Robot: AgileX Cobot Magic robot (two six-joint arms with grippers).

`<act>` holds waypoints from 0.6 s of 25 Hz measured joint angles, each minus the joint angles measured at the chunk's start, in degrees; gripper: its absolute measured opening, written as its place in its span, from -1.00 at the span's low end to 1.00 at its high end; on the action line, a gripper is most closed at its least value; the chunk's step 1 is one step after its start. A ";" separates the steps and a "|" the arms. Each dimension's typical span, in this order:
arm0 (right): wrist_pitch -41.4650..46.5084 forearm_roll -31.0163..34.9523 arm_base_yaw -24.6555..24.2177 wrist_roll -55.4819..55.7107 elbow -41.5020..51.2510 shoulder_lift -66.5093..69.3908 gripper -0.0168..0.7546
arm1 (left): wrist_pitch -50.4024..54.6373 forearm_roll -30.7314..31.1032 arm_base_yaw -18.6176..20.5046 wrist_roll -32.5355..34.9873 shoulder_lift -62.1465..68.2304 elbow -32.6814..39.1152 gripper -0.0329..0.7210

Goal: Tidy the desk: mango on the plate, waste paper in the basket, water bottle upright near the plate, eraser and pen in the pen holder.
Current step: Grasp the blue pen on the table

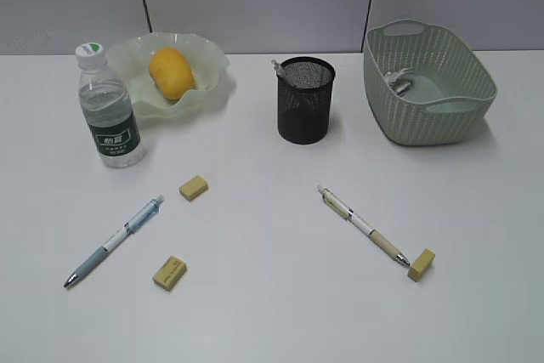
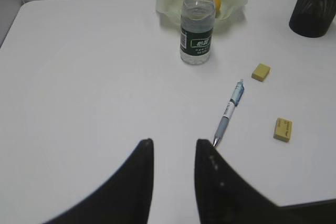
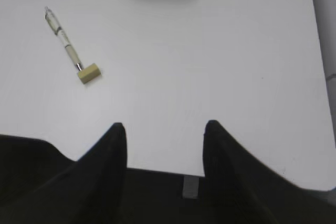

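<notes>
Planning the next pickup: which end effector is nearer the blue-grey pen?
Left. The left end effector hovers just short of the blue-grey pen, whose tip lies beside its finger. The right end effector is over bare desk elsewhere.

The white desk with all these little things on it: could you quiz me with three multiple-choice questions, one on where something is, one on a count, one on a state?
1. Where is the yellow-orange oval mango?
A. in the ruffled pale green plate
B. in the sage-green woven-pattern basket
C. on the bare desk

2. How many small yellow erasers lie loose on the desk?
A. one
B. two
C. three

3. How does the clear plastic water bottle with the dark green label stand?
A. lying on its side
B. upright
C. upside down

Answers: 1 A, the fruit sits inside the wavy rim; 2 C, two near the blue-grey pen, one at the tip of the cream pen; 3 B, its white cap is on top.
</notes>
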 joint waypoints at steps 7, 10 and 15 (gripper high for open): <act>-3.72 1.54 0.00 -1.57 6.52 -15.19 -0.03 | 0.00 0.00 0.00 0.00 0.00 0.00 -0.37; -5.37 2.14 0.00 -1.56 9.47 -19.31 -0.07 | 0.00 0.00 0.00 0.00 0.00 0.00 -0.37; -8.22 2.94 0.00 -1.29 13.87 -20.05 -0.09 | -0.02 0.00 0.00 0.00 0.00 0.00 -0.38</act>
